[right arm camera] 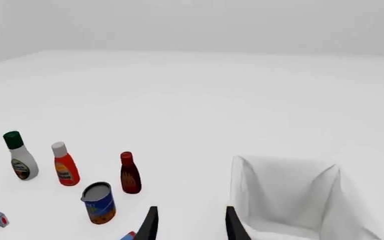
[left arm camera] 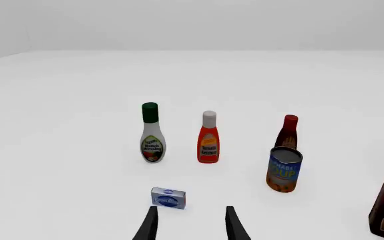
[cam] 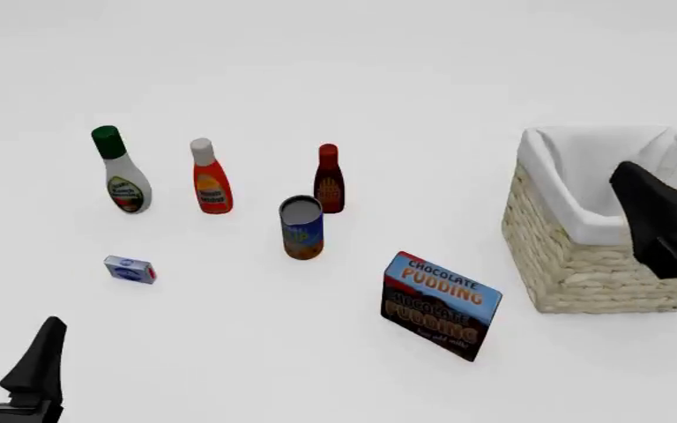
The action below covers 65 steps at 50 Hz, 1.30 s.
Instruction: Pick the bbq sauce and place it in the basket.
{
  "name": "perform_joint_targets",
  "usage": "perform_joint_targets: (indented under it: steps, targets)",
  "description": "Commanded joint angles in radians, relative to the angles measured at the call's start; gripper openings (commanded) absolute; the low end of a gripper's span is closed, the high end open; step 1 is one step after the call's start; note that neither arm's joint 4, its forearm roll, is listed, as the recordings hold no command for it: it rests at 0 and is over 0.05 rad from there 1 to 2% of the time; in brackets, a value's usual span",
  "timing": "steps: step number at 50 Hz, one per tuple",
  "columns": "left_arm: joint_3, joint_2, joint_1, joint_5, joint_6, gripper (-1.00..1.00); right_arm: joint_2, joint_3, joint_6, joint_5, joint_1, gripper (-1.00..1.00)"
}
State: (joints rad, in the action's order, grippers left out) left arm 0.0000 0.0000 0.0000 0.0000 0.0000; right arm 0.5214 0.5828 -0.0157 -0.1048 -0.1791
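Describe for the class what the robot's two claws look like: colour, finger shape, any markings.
Both claws are plain matte black. The left claw and right claw each have two slim, flat fingers tapering to narrow tips. No markings or cables show. In the front view they appear as dark angular blocks.

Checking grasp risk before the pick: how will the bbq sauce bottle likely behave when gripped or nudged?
The bbq sauce stands upright, tall and narrow, so a sideways nudge would probably tip it. Its round body would then likely roll. The can stands close in front of it, so a low approach may bump that first. It looks rigid, probably not squashy.
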Motion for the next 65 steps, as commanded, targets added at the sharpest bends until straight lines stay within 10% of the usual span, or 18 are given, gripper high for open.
perform_joint_targets:
  steps: [1,65]
  targets:
    - [0.0,0.0,0.0,0.0,0.0,1.0,0.177,0.174,-0.03,-0.039,-0.047,1.0]
    - [0.0,0.0,0.0,0.0,0.0,1.0,1.189,1.038,0.027,-0.276,-0.325,1.0]
